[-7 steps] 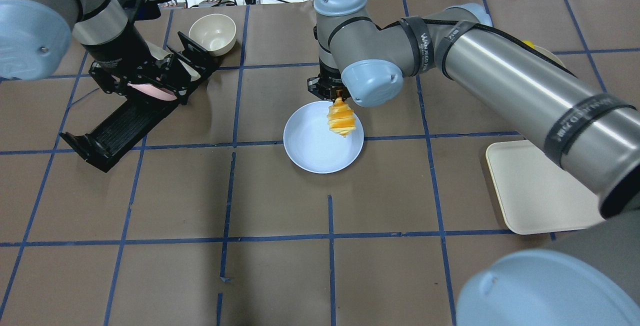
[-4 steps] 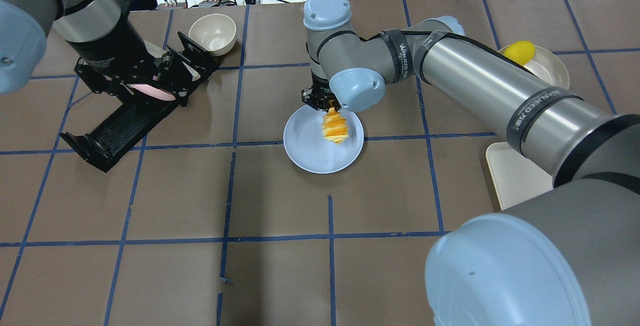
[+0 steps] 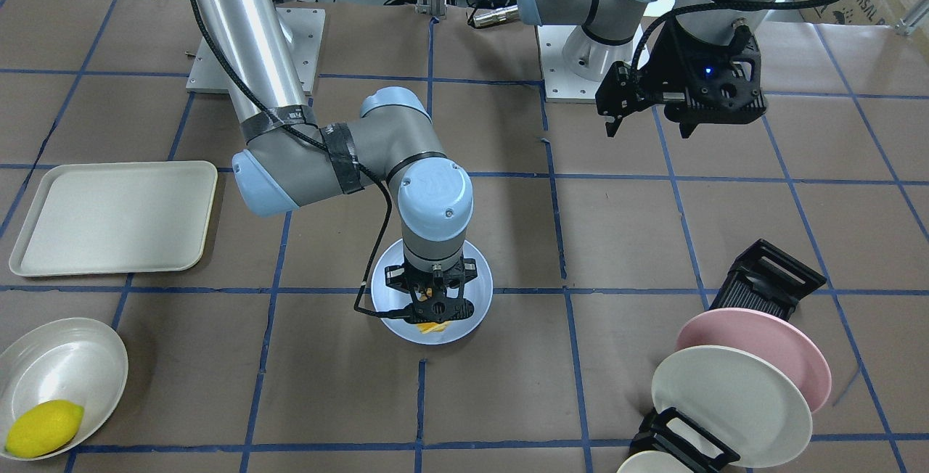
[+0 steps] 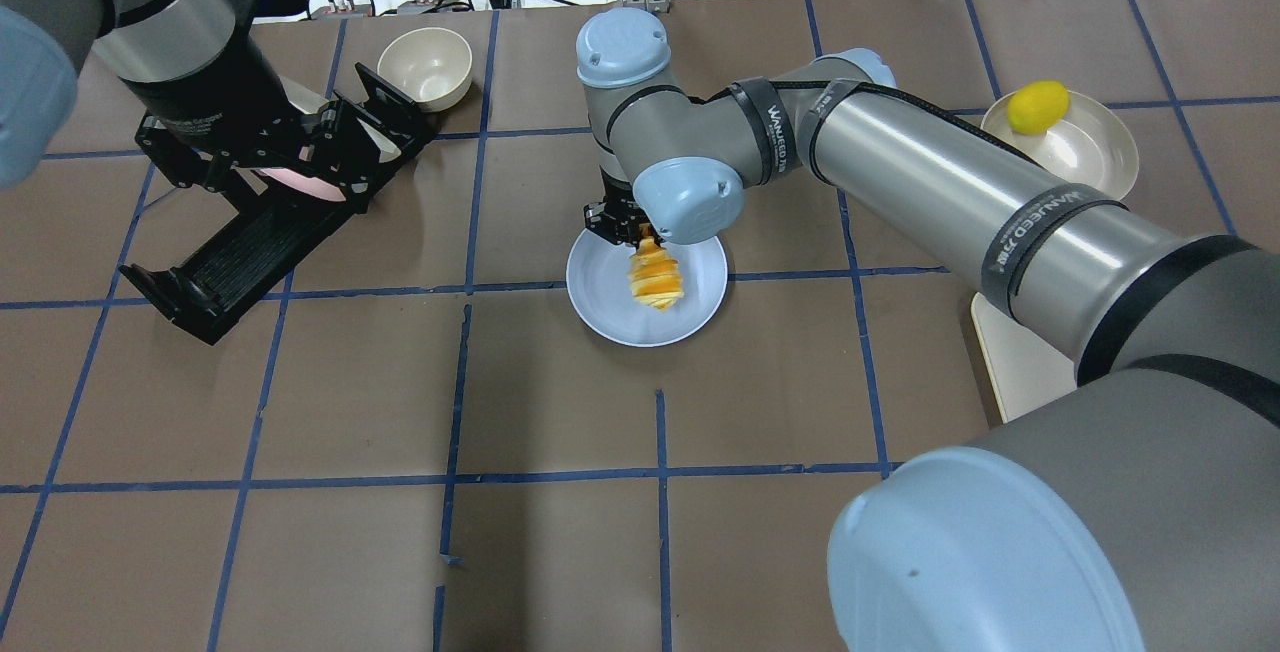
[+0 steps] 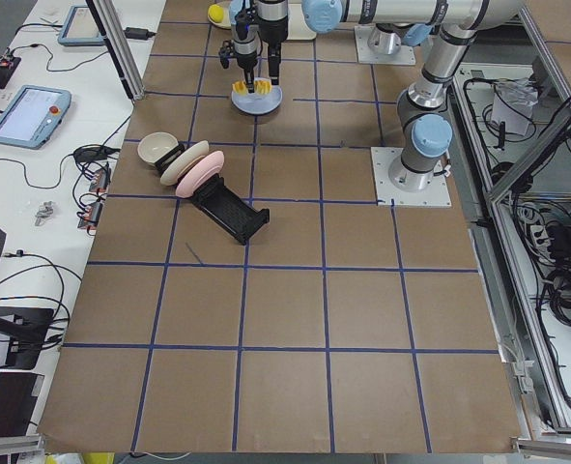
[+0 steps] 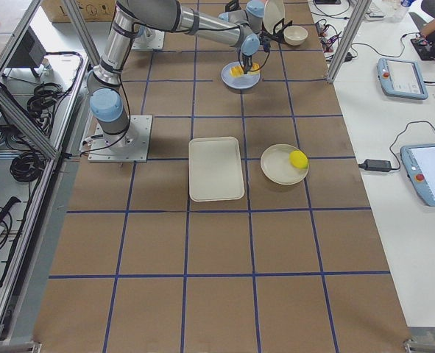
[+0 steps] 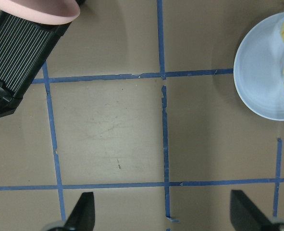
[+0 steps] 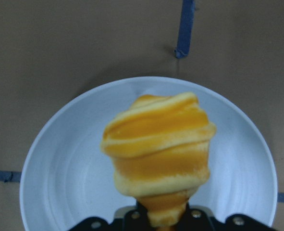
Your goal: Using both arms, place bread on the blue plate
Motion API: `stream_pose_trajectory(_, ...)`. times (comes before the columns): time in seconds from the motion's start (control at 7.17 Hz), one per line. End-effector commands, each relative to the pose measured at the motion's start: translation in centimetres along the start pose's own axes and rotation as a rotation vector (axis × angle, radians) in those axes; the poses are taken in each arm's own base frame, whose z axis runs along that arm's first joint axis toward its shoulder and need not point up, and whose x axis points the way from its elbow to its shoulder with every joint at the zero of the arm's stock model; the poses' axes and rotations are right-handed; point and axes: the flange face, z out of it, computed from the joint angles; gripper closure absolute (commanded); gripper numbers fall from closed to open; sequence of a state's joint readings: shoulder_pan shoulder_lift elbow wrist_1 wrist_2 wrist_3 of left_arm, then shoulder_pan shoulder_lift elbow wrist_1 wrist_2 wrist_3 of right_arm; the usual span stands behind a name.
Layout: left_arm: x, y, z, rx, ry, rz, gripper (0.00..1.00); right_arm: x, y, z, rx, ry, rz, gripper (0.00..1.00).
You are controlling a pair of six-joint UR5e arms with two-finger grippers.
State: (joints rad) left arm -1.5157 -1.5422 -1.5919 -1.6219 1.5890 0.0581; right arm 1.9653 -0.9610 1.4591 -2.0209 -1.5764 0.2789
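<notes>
The bread (image 4: 655, 277), striped orange and cream, hangs from my right gripper (image 4: 625, 227), which is shut on its middle. It is held over the blue plate (image 4: 610, 307) near the table's middle. The right wrist view shows the bread (image 8: 158, 149) right over the plate's (image 8: 60, 168) inside; I cannot tell if they touch. From the front, my right gripper (image 3: 435, 310) points straight down onto the plate (image 3: 480, 277). My left gripper (image 3: 653, 121) is open and empty, high up near the rack; its fingertips (image 7: 84, 211) stand wide apart, with the plate (image 7: 257, 82) off to one side.
A black dish rack (image 3: 769, 277) holds a pink plate (image 3: 776, 346) and a cream plate (image 3: 726, 400). A cream bowl (image 4: 425, 67) stands behind the rack. A cream tray (image 3: 109, 215) and a pale dish (image 3: 65, 357) with a yellow lemon (image 3: 43, 426) are on my right side.
My right arm has carried the bread leftward and lower, from the plate's right rim to over its middle. The left arm has shifted slightly.
</notes>
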Motion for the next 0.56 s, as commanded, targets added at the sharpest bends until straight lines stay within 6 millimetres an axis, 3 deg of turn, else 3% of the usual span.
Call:
stream_pose_trajectory(0.0, -0.57, -0.1, -0.04, -0.002, 0.011, -0.011, 0.0, 0.01, 0.22, 0.01, -0.002, 0.004, -0.05, 0.0)
stream_pose_trajectory(0.42, 0.08, 0.03, 0.0, -0.005, 0.031, -0.005, 0.0, 0.48, -0.27, -0.44, -0.001, -0.001, -0.042, 0.0)
